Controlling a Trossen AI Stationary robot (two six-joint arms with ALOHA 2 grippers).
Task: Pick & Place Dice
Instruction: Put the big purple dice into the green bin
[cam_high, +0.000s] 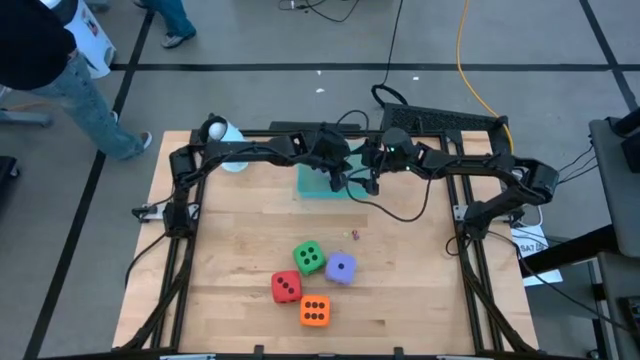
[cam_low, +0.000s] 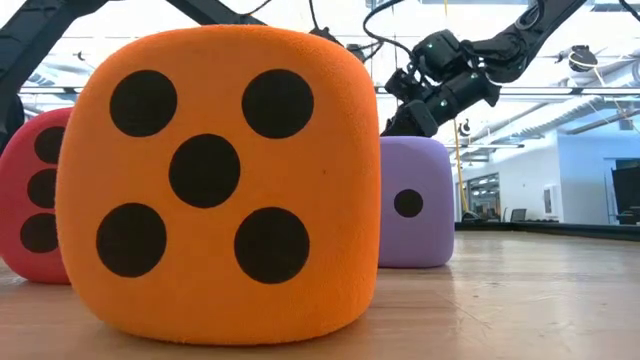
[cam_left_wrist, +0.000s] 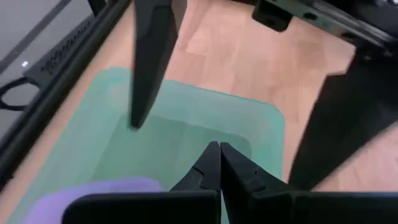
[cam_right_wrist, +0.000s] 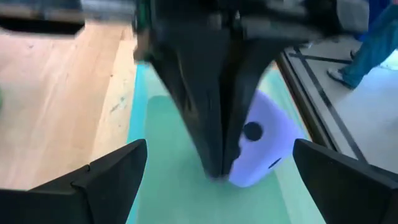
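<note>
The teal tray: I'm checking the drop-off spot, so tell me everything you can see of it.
The teal tray is flat, translucent and plastic-looking, with rounded corners and a shallow stepped floor. It lies flat on the wooden table at its far edge, mid-width. A light purple die rests on it. The left hand, shut, and the right hand, open, hang above it.

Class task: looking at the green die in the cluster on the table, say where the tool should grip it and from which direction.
Come straight down from above. The green die has the red die and purple die close by, so close the fingers across the two flat faces with the most open table beside them.
</note>
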